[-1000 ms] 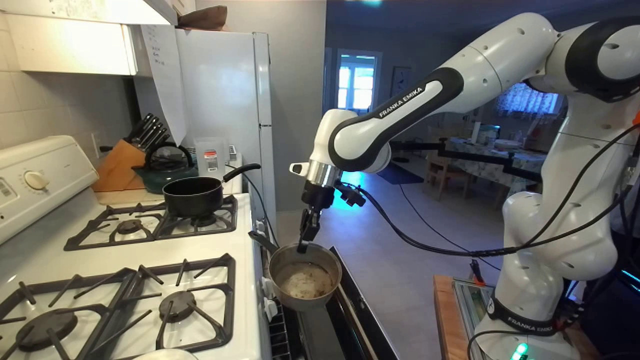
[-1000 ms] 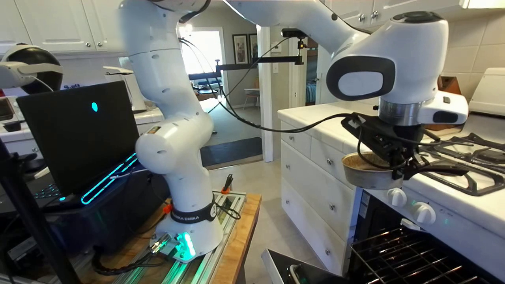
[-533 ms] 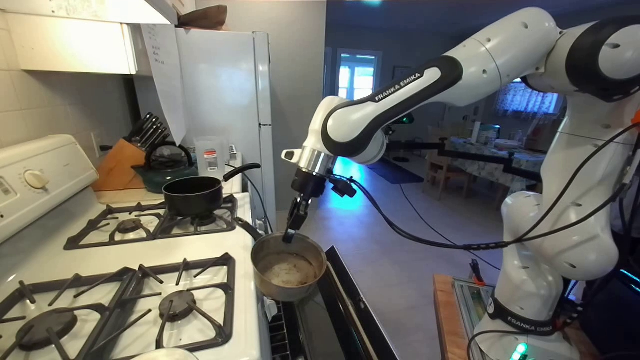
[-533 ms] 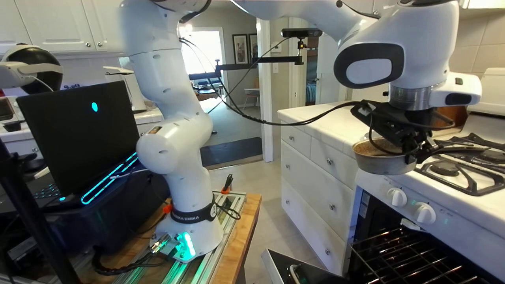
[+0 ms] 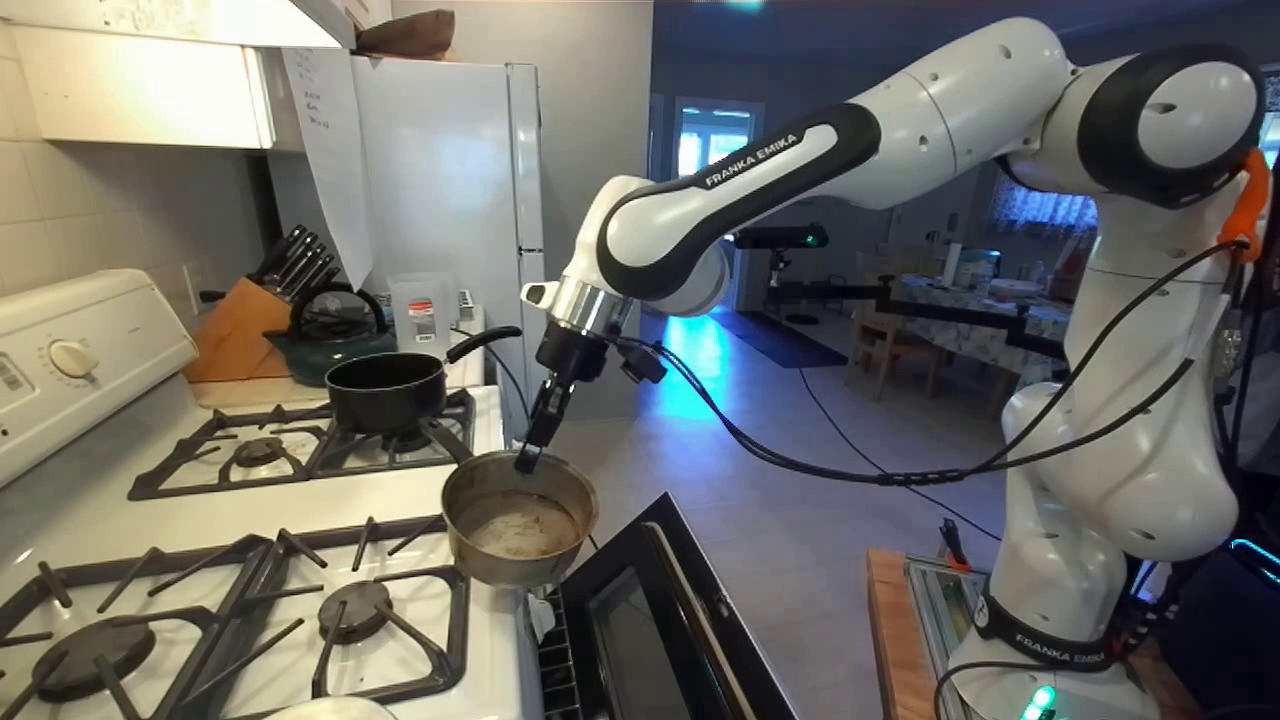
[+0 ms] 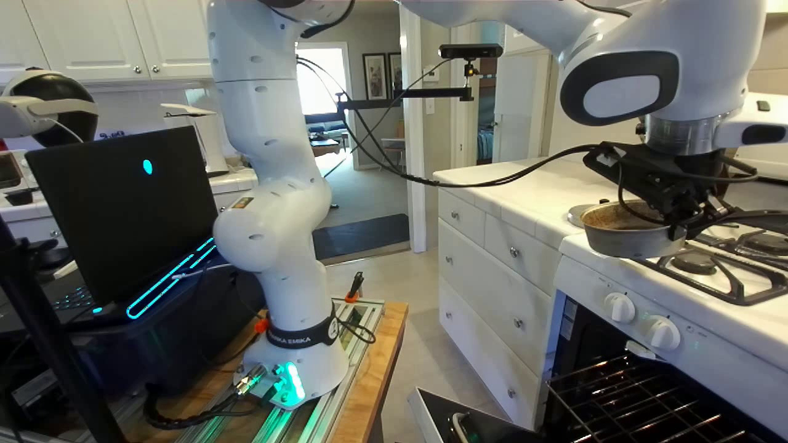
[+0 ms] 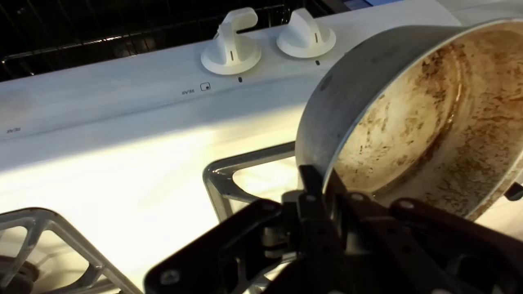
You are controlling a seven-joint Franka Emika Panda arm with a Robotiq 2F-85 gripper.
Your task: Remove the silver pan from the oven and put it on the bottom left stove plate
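The pan [image 5: 520,535] is a round, straight-walled vessel of dull silver metal, mouth up, held aloft at the front edge of the stove [image 5: 395,495]; how much clearance lies beneath it cannot be told. Its long dark handle [image 5: 447,440] points toward the black pot [image 5: 385,390], and whether the two touch cannot be told. Brown stains [image 7: 437,73] streak its inner wall and spot its pale floor.

In both exterior views the stove's front edge runs beneath the pan's outline. Below that edge the oven door [image 5: 640,640] hangs lowered, and in an exterior view the rack [image 6: 652,394] shows inside the oven [image 6: 591,341]. In the wrist view the pan hides part of a grate [image 7: 218,181], whose corner sticks out beside it. The black pot stands on another grate [image 5: 318,462], while open room lies over the front burner [image 5: 356,612] just beside the pan. Two knobs [image 7: 307,38] line the stove's front near the pan's wall.

The hand [image 7: 325,183] is closed on the pan's rim, its jaws pinching the metal: one fingertip [image 7: 311,179] against the outer wall, the other on the inside.
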